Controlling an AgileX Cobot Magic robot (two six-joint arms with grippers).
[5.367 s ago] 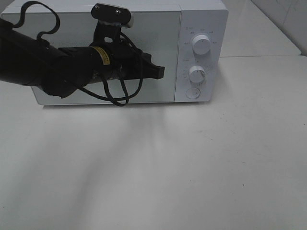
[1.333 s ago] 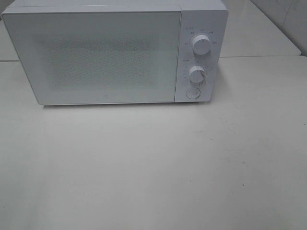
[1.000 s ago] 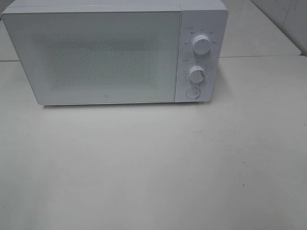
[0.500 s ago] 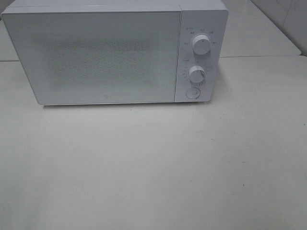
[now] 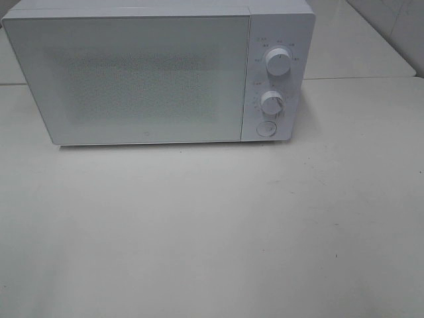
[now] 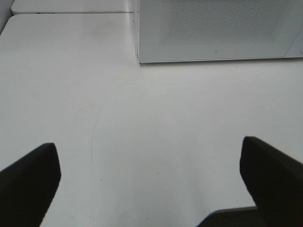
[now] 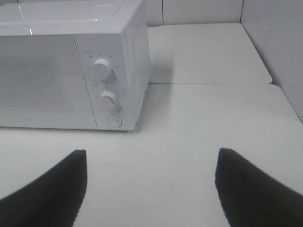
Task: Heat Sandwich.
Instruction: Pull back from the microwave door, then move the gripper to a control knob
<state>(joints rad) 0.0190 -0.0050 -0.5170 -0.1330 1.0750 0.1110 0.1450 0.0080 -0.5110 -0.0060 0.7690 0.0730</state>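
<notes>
In front of the closed microwave (image 5: 146,73), the left gripper (image 6: 149,165) and right gripper (image 7: 151,165) hang spread and empty over the table (image 5: 212,252), and the sandwich is nowhere visible, probably inside, so the next move likely calls for turning the lower knob (image 5: 272,103) on its panel.

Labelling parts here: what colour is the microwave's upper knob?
White, the same as the microwave body. The upper knob shows best in the exterior high view.

A: Looks like smooth white plastic all over the microwave (image 5: 278,26), bit of gloss on top. Fine dotted mesh showing through the door (image 5: 139,86).

B: Yep. Matt off-white table (image 5: 212,232), lightly scuffed.
</notes>
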